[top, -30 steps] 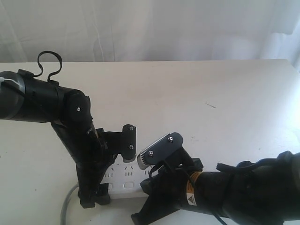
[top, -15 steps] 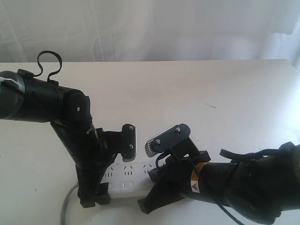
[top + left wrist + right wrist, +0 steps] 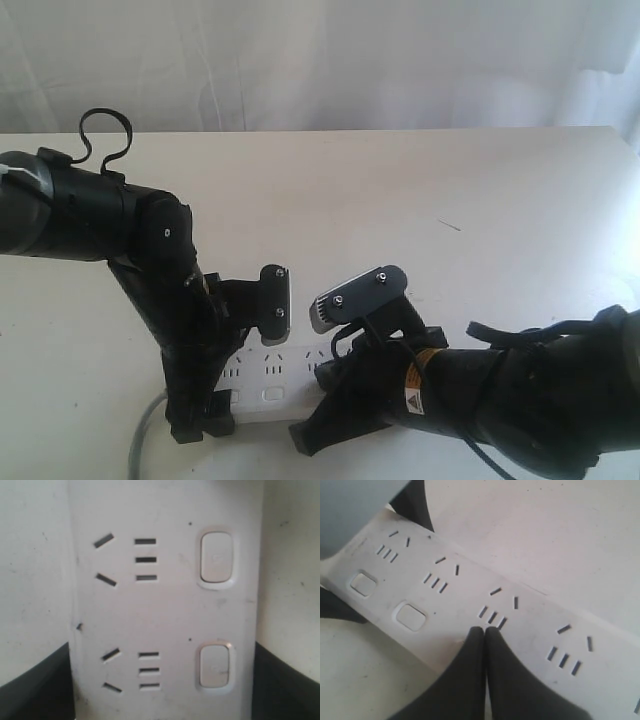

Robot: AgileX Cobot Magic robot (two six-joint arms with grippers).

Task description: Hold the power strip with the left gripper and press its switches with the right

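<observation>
Because the long flat white plastic power strip is stiff, light and smooth-skinned, I judge it would skid or swivel on the pale desk under a sideways shove. The sensible hold is therefore across its narrow width, on the two long edges, clear of the sockets. That is where the black two-fingered left gripper has it: its jaws stand wide, one dark finger against each long edge, clamping the bar near the end where the grey cord leaves. The strip lies flat at the near edge of the desk, between the two arms. The small white rounded-square switches look shallow and probably need only a short, straight-down press. The left arm reaches in from its side and bends steeply down at the wrist. The black wedge-jawed right gripper comes in low from the other side, tilted downward. Its jaws are pressed together and hold nothing. Their joint tip sits at the third socket from the held end, right by its three parallel slots, though contact cannot be told.
</observation>
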